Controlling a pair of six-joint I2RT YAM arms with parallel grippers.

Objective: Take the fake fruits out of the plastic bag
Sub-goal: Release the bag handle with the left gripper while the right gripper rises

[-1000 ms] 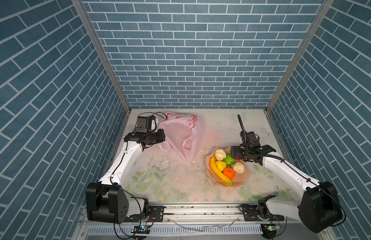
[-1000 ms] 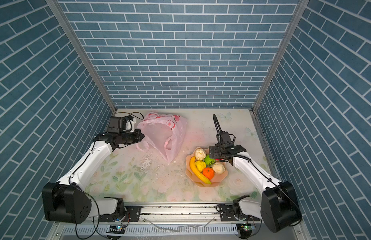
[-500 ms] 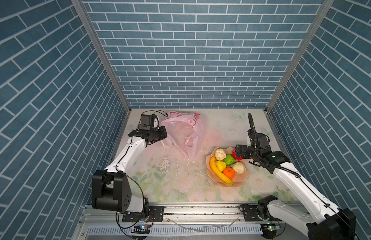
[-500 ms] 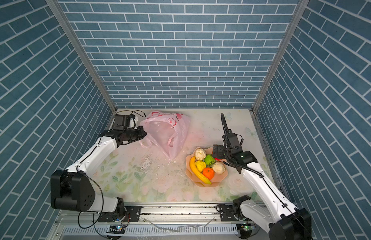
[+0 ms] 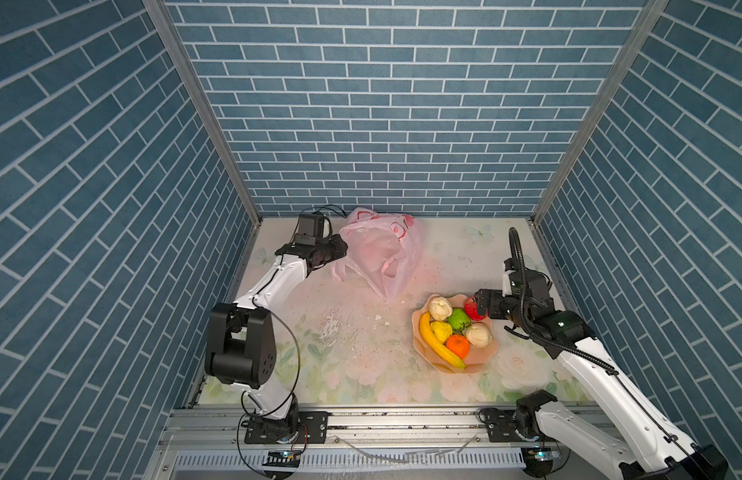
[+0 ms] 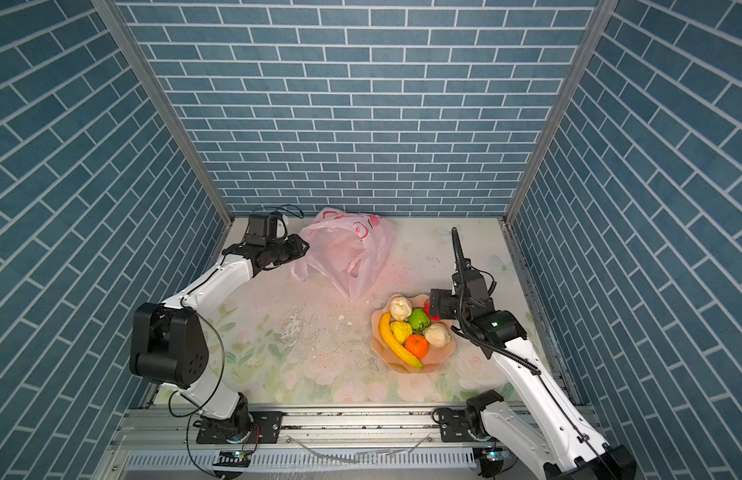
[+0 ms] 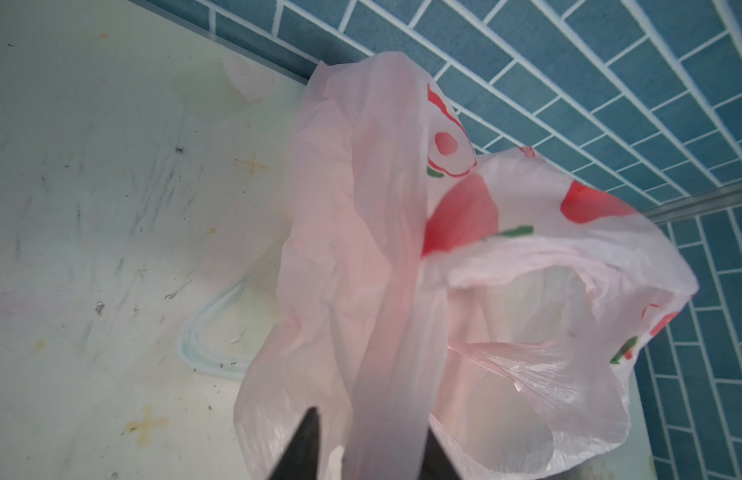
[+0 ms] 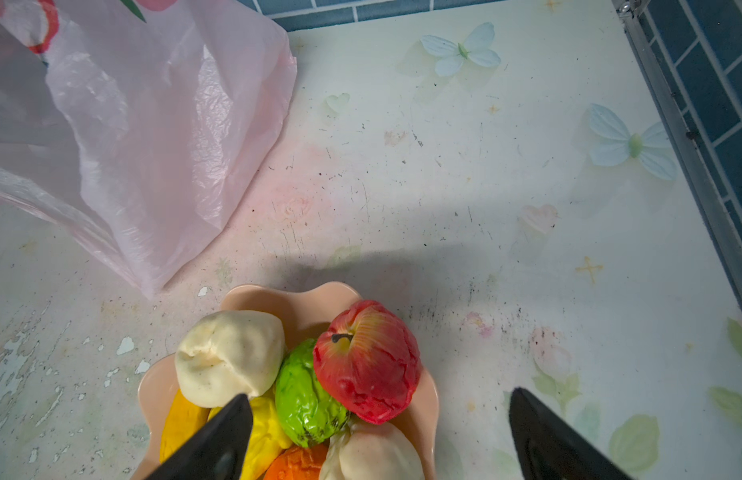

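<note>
Presently in bowl [image 5: 473, 368]: seven fake fruits [image 5: 459, 320], namely one banana [image 5: 438, 347], one tangerine [image 5: 458, 345], one wrinkly yellow fruit [image 5: 440, 330], one green fruit [image 6: 419, 320], one red apple [image 5: 470, 309] and two cream-white lumps [image 5: 440, 306] [image 5: 478, 334].
bowl, count and place: one, peach, scalloped; on the desk [image 5: 340, 357] toward its right edge.
plastic bag [image 5: 377, 253]: one, translucent pink, two loop handles; slumped near the desk's back edge, left of middle, well apart from the bowl.
arms: two, one gripper each.
left gripper [image 5: 341, 248]: at the bag's left side; jaws part-way apart, a handle strip running between the fingers [image 7: 305, 449], a gap showing beside one finger.
right gripper [image 5: 479, 304]: jaws wide, holding nothing; at the bowl's far right rim, the red apple resting just ahead of the fingertips.
top views only: both arms.
left wrist view only: the strip between the fingers.
right wrist view only: the apple's stem dimple; two butterfly prints on the desk; banana and tangerine cut off.
</note>
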